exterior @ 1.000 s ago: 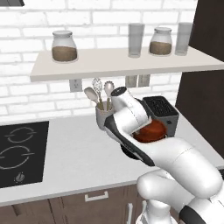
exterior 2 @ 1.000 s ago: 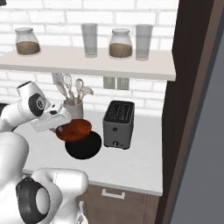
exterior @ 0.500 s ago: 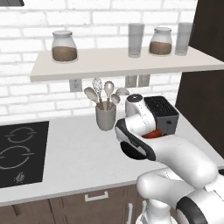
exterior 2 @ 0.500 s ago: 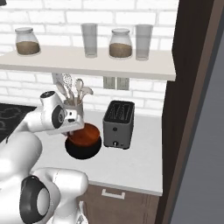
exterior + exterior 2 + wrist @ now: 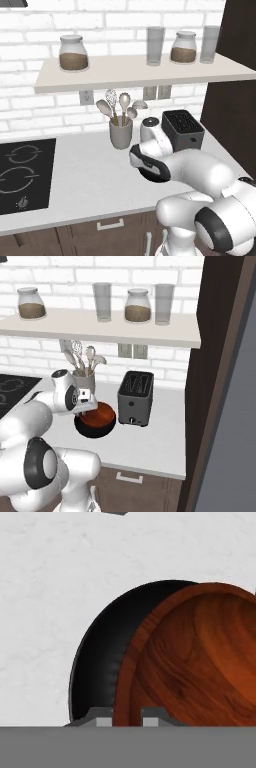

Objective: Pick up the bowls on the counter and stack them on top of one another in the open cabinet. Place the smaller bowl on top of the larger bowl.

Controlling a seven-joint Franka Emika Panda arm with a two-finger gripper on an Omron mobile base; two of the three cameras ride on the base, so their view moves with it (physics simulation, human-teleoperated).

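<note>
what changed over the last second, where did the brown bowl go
The arm swung down and toward the toaster, carrying the brown bowl onto the black bowl on the counter. In the hand view the gripper straddles the brown bowl's rim. The black bowl, the utensil cup, the toaster and the shelf with its jars stayed put.
</note>
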